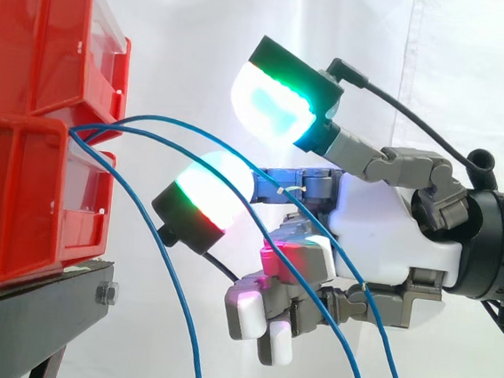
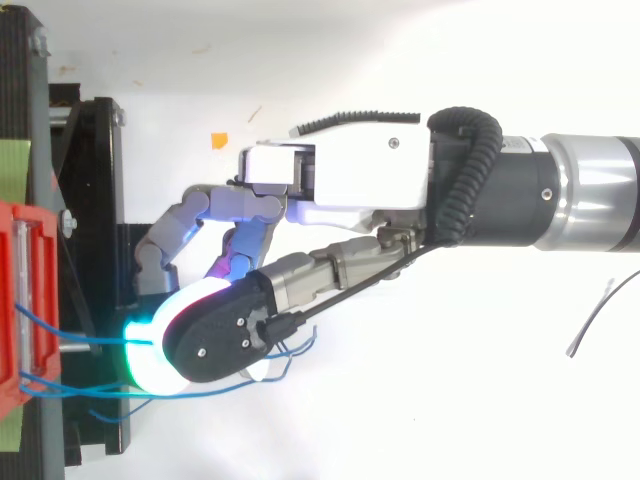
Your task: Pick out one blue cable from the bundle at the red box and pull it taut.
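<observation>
1. Sideways on, the hand (image 1: 383, 219) is open. Two glowing pads (image 1: 273, 106) stand apart, and one blue cable (image 1: 151, 119) from the bundle at the red box (image 1: 19, 193) runs between them, not yet pinched.
2. Best to close those pads on that single strand only, clear of its drooping neighbours, then draw straight back from the box.
3. From above, the hand (image 2: 340, 175) reaches level toward the red box (image 2: 25, 290), with its pads stacked one over the other above the blue cables (image 2: 90, 392).
</observation>
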Available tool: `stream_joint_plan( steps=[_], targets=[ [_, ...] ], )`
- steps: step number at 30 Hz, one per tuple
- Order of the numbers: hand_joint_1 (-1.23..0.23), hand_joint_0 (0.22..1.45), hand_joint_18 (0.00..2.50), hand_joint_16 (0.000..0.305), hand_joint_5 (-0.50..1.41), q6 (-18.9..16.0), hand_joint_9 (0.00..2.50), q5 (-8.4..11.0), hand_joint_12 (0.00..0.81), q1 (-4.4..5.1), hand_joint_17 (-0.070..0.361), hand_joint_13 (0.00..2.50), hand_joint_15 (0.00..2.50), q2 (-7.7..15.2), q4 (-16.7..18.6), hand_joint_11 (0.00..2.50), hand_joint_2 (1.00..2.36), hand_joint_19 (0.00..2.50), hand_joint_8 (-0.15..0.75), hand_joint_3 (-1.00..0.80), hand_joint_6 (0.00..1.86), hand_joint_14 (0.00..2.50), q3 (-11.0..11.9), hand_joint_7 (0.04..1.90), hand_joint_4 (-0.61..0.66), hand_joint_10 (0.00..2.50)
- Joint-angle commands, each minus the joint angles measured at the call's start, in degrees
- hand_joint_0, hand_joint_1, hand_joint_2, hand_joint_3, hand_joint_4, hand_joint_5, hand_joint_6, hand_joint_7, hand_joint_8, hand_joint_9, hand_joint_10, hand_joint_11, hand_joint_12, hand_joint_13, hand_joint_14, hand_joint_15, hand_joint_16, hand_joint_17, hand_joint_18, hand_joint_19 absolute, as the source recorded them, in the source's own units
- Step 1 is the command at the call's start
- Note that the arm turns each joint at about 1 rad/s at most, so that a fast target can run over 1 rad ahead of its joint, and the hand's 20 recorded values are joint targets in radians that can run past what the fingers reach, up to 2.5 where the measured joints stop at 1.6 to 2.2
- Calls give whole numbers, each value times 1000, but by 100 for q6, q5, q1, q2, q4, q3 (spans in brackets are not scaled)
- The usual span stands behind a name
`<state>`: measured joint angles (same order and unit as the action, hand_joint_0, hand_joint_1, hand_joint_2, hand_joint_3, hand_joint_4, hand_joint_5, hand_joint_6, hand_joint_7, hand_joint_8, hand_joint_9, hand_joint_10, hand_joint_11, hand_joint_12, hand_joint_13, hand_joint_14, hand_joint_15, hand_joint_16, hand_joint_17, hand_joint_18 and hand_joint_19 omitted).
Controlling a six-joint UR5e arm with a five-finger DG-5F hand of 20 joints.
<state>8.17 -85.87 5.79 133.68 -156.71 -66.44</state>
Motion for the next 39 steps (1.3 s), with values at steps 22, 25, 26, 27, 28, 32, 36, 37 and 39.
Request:
stream_joint_plan(
  steps=[22,25,26,27,28,32,36,37,39],
  targets=[
    [-638,580,970,62,-99,0,1319,0,401,1,140,1032,518,0,0,878,1009,656,366,-133,931,20,8,795,79,27],
    [-664,584,939,59,-105,0,1300,0,389,9,134,1018,527,0,0,881,1012,663,354,-151,938,18,8,797,81,27],
    [-678,586,927,58,-106,0,1291,0,386,1,130,1012,527,9,0,891,1013,670,348,-160,940,18,8,794,78,28],
    [-680,586,924,58,-107,0,1287,0,380,9,130,1007,530,0,0,887,1013,670,349,-163,943,18,8,789,75,27],
    [-680,587,921,57,-107,0,1285,0,379,1,129,1006,532,0,0,900,1013,671,346,-165,943,19,8,787,77,27],
    [-658,585,886,54,-118,0,1266,0,365,9,121,988,545,0,0,905,1016,692,328,-203,948,20,8,764,73,28],
    [-629,575,835,50,-131,0,1225,0,351,9,112,965,546,0,0,898,1017,716,310,-259,938,20,-1,771,70,29],
    [-626,574,834,50,-131,0,1225,0,349,9,113,964,550,0,0,897,1017,716,308,-266,938,20,8,762,68,29],
    [-600,567,827,50,-131,0,1219,0,351,9,113,961,556,0,0,893,1014,706,307,-317,932,22,8,751,69,29]
  ],
)
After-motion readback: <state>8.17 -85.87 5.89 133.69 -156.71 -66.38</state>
